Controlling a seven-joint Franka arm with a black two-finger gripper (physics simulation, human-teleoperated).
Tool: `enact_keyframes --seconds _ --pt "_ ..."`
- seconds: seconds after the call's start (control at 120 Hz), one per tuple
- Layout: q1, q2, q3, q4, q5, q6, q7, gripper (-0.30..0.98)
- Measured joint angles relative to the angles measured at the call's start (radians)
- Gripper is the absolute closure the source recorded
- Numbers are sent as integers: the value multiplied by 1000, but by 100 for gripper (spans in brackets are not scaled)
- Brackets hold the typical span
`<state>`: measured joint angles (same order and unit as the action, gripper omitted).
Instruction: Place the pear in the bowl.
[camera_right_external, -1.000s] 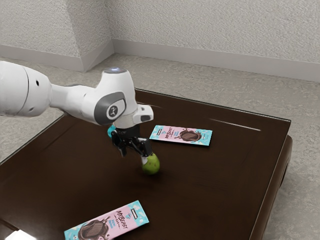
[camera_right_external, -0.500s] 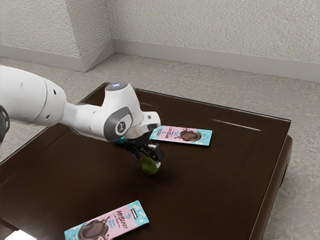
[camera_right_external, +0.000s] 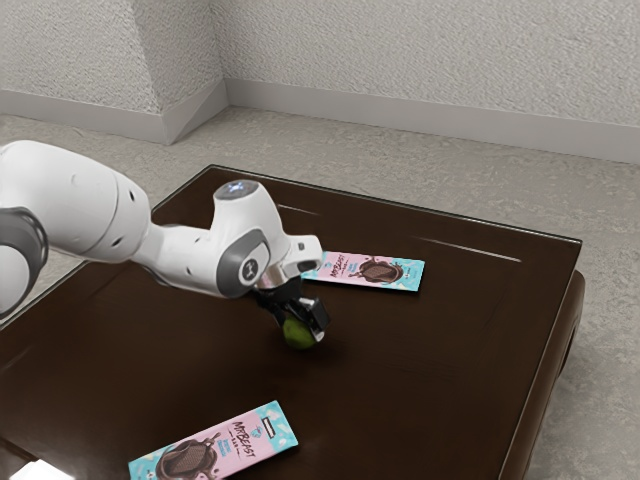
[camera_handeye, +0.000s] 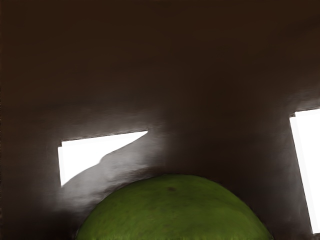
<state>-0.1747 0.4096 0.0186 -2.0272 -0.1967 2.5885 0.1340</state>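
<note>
Low over the table (camera_right_external: 420, 350), my gripper (camera_right_external: 299, 322) reaches down around the green pear (camera_right_external: 297, 334) with its fingers apart, one on either side. The pear rests on the dark tabletop, its upper part partly covered by the fingers. In the wrist view the rounded top of the pear (camera_handeye: 175, 210) lies close under my hand. I cannot make out a bowl; the area behind the hand is hidden by the arm.
Behind the pear lies one pink and blue chocolate bar (camera_right_external: 365, 271), partly covered by the hand. Another such bar (camera_right_external: 215, 446) lies nearer the camera. Bright white reflections (camera_handeye: 82, 157) show on the tabletop beside the pear.
My hand has moved down and toward the exterior view's right, tilting and bringing its fingers around the pear. The pear has stayed put. The arm now covers a teal thing glimpsed behind it earlier.
</note>
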Motion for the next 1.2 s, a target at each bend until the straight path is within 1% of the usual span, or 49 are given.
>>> enact_keyframes --seconds 0.075,0.217,0.383,0.458,0.542,0.583,0.658,0.742,0.792,0.883,0.942,1.042,1.125,1.2 --pt "0 1 1 -1 -1 -1 5 1" --pt "-4 1 0 -1 1 -1 11 19" --pt "-5 -1 0 -1 7 -2 9 29" --pt "-5 -13 2 4 13 -9 5 36" --pt "-6 -51 29 26 56 -46 -9 42" --pt "-7 -66 63 71 85 -77 -17 44" --pt "-5 -72 145 159 124 -142 -31 46" --pt "-1 -62 223 210 148 -200 -42 46" --pt "1 -22 252 260 156 -229 -46 47" --pt "5 87 291 400 161 -289 -51 47" --pt "7 154 305 480 157 -328 -52 47" --pt "12 214 315 534 144 -374 -52 48" --pt "13 227 317 543 126 -400 -48 41" --pt "14 230 319 547 112 -416 -42 37"
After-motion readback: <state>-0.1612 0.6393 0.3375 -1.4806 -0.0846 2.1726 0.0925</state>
